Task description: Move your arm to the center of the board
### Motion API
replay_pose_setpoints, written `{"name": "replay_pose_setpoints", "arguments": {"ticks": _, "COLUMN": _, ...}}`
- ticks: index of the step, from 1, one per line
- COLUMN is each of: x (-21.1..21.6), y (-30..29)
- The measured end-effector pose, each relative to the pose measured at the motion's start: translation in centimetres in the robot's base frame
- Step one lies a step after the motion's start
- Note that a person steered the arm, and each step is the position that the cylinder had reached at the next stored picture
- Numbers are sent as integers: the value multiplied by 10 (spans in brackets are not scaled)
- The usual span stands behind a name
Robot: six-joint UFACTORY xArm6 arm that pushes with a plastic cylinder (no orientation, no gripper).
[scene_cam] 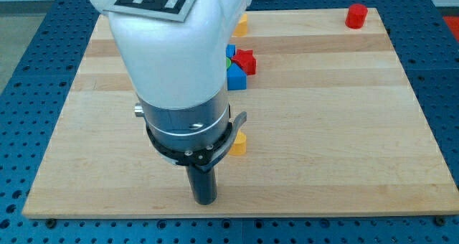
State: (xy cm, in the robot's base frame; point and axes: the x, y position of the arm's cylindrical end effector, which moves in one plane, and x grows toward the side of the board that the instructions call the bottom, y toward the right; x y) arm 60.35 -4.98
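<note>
My tip point(204, 200) rests on the wooden board point(337, 122) near the view's bottom edge, left of centre. The white arm body rises above it and hides much of the board's left-middle. A yellow block point(238, 143) sits just up and to the right of the tip, partly hidden by the arm's collar. A cluster lies higher up beside the arm: a red star-shaped block point(245, 60), a blue block point(236, 77) below it, and a sliver of a green block point(230, 51).
A red cylinder point(356, 16) stands at the board's top right corner. A yellow-orange block point(241, 24) sits at the top edge beside the arm. A blue perforated table point(29, 72) surrounds the board.
</note>
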Motion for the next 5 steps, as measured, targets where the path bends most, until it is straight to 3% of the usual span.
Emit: {"name": "replay_pose_setpoints", "arguments": {"ticks": 5, "x": -25, "y": -32}}
